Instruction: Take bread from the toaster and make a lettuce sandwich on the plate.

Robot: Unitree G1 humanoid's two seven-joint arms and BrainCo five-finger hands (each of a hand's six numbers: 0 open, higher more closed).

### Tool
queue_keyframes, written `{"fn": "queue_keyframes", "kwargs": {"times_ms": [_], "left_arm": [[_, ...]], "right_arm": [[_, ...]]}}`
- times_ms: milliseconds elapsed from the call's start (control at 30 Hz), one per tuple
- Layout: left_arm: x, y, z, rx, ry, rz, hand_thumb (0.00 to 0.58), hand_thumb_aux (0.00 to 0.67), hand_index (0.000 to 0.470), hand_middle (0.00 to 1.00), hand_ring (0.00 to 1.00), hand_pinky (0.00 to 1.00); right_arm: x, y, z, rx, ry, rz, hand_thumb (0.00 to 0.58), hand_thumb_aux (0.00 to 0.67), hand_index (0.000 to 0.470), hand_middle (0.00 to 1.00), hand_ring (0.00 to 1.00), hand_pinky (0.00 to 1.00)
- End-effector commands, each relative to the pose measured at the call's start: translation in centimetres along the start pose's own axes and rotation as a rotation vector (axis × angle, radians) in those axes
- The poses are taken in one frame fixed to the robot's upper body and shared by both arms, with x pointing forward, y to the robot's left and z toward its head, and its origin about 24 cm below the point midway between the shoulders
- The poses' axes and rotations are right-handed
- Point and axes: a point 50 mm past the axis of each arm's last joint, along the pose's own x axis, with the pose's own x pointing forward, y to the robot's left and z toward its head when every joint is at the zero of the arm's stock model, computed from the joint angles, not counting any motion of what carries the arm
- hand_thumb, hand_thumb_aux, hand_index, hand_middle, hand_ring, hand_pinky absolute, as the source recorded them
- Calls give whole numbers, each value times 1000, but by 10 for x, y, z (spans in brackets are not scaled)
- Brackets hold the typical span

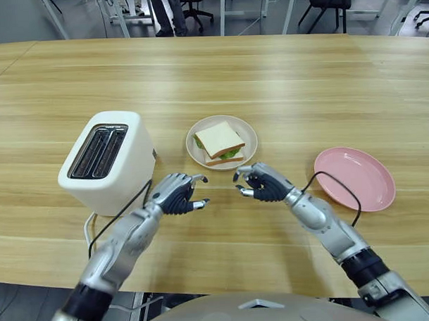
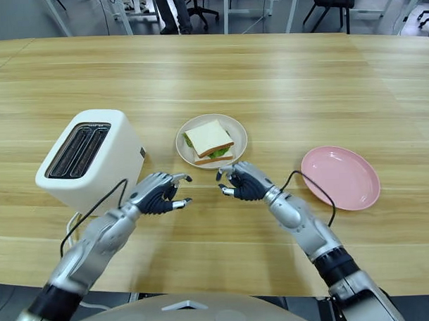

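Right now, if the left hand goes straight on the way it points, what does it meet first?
Probably the right hand, which faces the left hand across a gap; depth is unclear.

Both eyes sat up high, side by side, and looked forward and down at the long light wooden table [image 1: 282, 80] from close by. They shared nearly everything; the white boxy toaster [image 2: 90, 163] sat further left for the right eye.

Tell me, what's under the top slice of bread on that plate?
Green lettuce peeks out at the edges of the top slice, with a second slice below it, on the cream plate. That slice covers the middle, so how far the lettuce spreads is hidden.
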Motion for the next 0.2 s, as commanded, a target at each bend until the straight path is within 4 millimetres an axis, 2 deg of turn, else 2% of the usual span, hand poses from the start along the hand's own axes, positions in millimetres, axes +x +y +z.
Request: {"fn": "queue_keyframes", "kwargs": {"times_ms": [33, 200], "left_arm": [[-23, 12, 17, -209, -40, 89, 0, 0, 0, 0, 0, 0], [-49, 9, 40, -483, -135, 174, 0, 0, 0, 0, 0, 0]], "right_arm": [[-16, -17, 19, 191, -68, -75, 0, 0, 0, 0, 0, 0], [-45, -18, 27, 384, -95, -126, 0, 0, 0, 0, 0, 0]]}}
